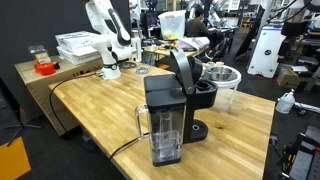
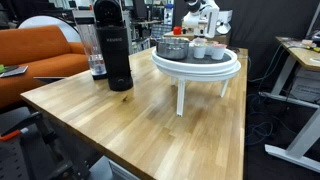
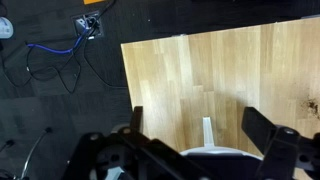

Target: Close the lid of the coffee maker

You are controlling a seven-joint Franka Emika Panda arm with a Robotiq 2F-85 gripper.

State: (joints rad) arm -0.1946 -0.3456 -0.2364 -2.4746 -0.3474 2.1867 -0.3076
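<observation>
One black coffee maker [image 1: 170,105] stands mid-bench [image 1: 90,110], with the clear water tank [image 1: 165,135] on its near side and the lid [image 1: 182,68] tipped up. Robot arm [image 1: 105,45] well apart, far left. Wrist view: jaws spread wide, gripping nothing, above the wood.

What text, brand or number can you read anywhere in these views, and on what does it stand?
No text is readable in any view.
Coffee maker: no brand or label legible on its black body in an exterior view.
White boxes: any print is too blurred to read.
Round white object at the wrist view's edge: any marks are too small to read.
</observation>
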